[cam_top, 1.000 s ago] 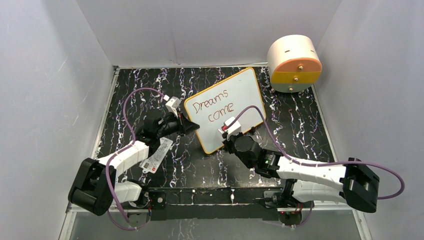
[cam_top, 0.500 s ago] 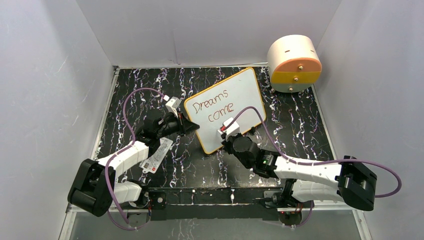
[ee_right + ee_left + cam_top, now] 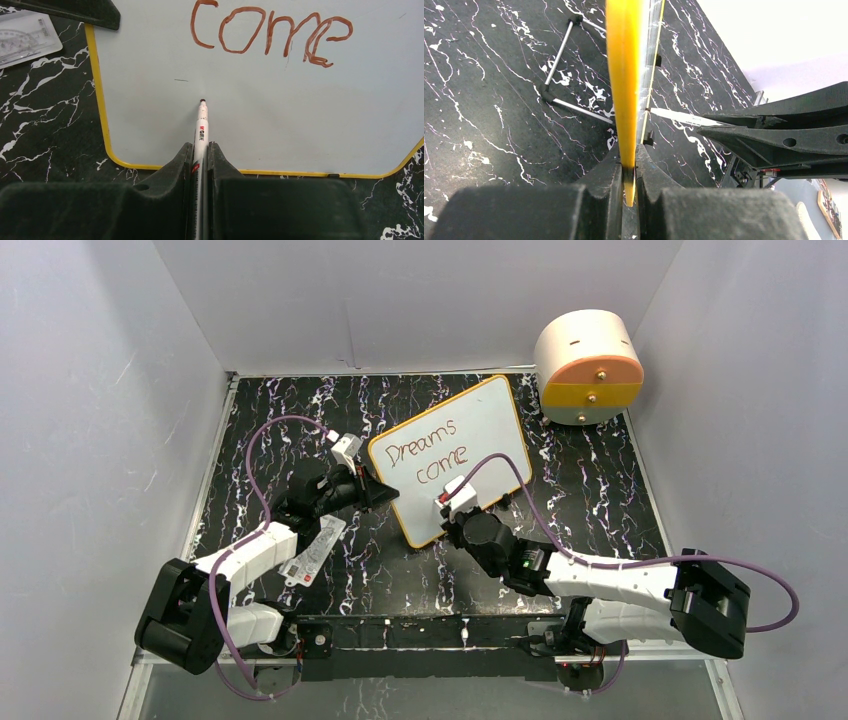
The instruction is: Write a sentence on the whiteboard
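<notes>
Nearest, the right gripper [image 3: 200, 150] has its fingers clamped on a white marker [image 3: 201, 122]. The tip points at the blank part of the whiteboard [image 3: 300, 115] just under "come"; if it touches, I cannot tell. In the last second this arm slid a little left and nearer, but the writing stayed the same. So I judge that the sentence [image 3: 270, 35] has two words and its third line is about to begin. The left gripper [image 3: 628, 167] is closed tight on the board's yellow edge, unmoved, with a printed card [image 3: 318, 548] beside its arm. The board stands mid-table, and a round box [image 3: 588, 365] sits far right.
</notes>
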### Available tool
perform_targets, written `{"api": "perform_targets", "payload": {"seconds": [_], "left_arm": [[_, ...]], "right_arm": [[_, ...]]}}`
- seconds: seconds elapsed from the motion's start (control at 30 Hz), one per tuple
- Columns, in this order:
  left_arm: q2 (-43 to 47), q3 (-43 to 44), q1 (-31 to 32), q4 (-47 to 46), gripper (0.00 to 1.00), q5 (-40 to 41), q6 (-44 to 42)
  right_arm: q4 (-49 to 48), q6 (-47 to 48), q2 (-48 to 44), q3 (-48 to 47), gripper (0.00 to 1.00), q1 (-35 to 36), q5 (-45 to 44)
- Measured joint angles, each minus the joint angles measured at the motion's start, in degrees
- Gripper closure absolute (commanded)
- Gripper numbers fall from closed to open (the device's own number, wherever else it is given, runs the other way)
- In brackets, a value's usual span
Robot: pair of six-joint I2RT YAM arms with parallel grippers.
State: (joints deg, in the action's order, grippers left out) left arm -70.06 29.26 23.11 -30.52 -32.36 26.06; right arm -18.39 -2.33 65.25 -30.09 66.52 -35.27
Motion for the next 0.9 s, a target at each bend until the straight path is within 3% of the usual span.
{"api": "perform_targets", "payload": {"seconds": [0.5,0.9], "left_arm": [[0.0,0.2,0.0,0.6,1.0,0.2,-0.1],[0.1,0.4,0.2,0.8,1.0,0.3,-0.1]], "right_arm": [[-0.2,0.5,-0.2,0.0,1.0,-1.8,-2.3],[-0.3,1.3,-5.0,1.0,1.0,-2.3,1.2]]}}
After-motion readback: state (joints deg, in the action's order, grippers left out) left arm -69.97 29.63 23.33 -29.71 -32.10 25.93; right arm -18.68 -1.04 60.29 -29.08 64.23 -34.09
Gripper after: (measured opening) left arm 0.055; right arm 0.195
